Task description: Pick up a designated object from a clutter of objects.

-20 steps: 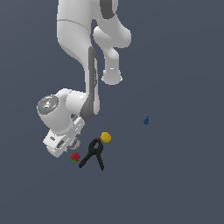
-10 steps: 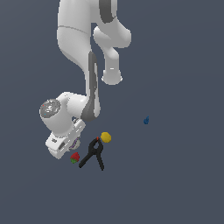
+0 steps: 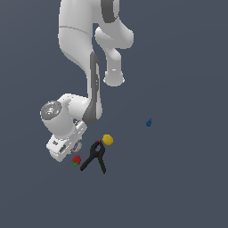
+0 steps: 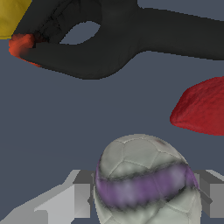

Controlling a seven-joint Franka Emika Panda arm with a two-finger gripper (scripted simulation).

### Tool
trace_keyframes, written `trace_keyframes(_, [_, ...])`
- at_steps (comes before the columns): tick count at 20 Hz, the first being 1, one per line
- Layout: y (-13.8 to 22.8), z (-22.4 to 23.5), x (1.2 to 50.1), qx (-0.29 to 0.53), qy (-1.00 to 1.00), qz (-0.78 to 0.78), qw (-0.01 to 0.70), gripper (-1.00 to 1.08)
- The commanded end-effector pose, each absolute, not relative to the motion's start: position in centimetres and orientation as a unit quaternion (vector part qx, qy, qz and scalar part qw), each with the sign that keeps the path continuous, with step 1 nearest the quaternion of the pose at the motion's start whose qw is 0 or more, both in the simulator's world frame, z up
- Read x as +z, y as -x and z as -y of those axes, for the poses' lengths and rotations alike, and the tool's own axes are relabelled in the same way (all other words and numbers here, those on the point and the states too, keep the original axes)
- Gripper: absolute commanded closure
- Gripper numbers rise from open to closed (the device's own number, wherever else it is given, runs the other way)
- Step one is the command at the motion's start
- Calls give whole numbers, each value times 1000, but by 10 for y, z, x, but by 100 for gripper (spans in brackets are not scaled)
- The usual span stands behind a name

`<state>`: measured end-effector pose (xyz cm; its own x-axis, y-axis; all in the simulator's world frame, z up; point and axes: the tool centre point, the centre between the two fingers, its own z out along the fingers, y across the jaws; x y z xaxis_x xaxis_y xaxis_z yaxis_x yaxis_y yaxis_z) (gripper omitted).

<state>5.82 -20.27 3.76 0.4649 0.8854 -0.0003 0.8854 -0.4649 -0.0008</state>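
The whitish ball with a purple stripe (image 4: 142, 181) sits between my two fingers (image 4: 83, 197), which touch its sides. In the exterior view only a purplish bit of it (image 3: 77, 144) shows under the white hand. My gripper (image 3: 73, 147) is low at the exterior view's left end of the clutter, shut on the ball. The red strawberry (image 3: 76, 160) (image 4: 201, 107) lies just beside it. The black two-legged clamp (image 3: 95, 156) (image 4: 109, 39) lies beyond, with the yellow ball (image 3: 107, 140) (image 4: 11, 15) at its head.
A small blue thing (image 3: 149, 122) lies apart toward the exterior view's right. The white arm (image 3: 84, 40) rises above the clutter. The floor is plain dark grey.
The hand has barely moved over the last second. The strawberry, clamp, yellow ball and blue thing stay where they were.
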Motion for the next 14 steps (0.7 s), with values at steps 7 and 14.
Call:
trace_keyframes(7, [-66,182,69,0,856,517,0,108])
trace_keyframes(14, [-80,142,128,0,856,517,0,108])
